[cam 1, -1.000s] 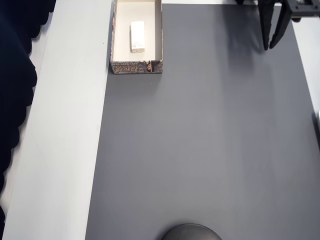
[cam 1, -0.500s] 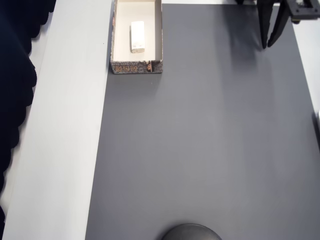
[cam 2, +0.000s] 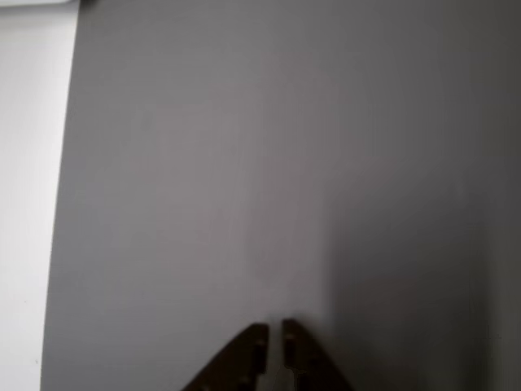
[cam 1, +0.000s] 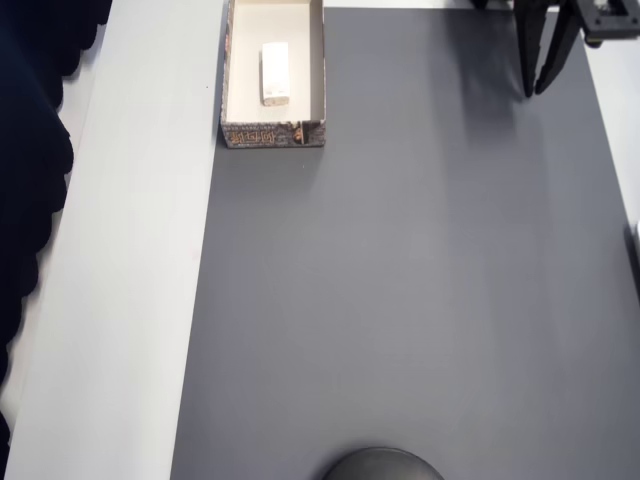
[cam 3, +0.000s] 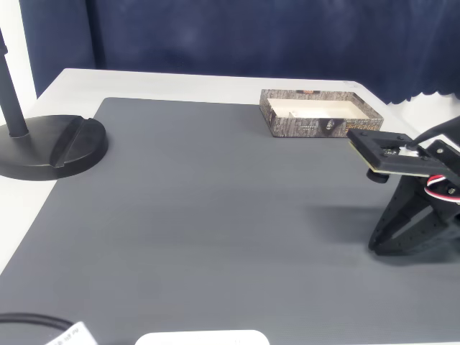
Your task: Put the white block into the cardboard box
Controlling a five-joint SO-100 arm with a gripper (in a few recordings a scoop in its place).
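The white block (cam 1: pixel 275 72) lies flat inside the cardboard box (cam 1: pixel 318 70), which stands at the top left of the grey mat in the overhead view. In the fixed view the cardboard box (cam 3: pixel 302 126) sits at the far edge of the mat; its inside shows clearly there. My gripper (cam 1: pixel 534 92) is at the top right of the overhead view, far to the right of the box, shut with nothing between its fingers. In the wrist view the gripper (cam 2: pixel 275 331) points at bare mat, its tips almost touching. The fixed view has the gripper (cam 3: pixel 375 244) low over the mat at the right.
A grey mat (cam 1: pixel 400 300) covers most of the table, with a white table strip (cam 1: pixel 130 250) along its left. A black round stand base (cam 3: pixel 54 147) stands at the mat's left edge in the fixed view. The same base (cam 1: pixel 383 465) shows at the overhead view's bottom edge.
The gripper has barely moved in the overhead view. The block and the box have not moved.
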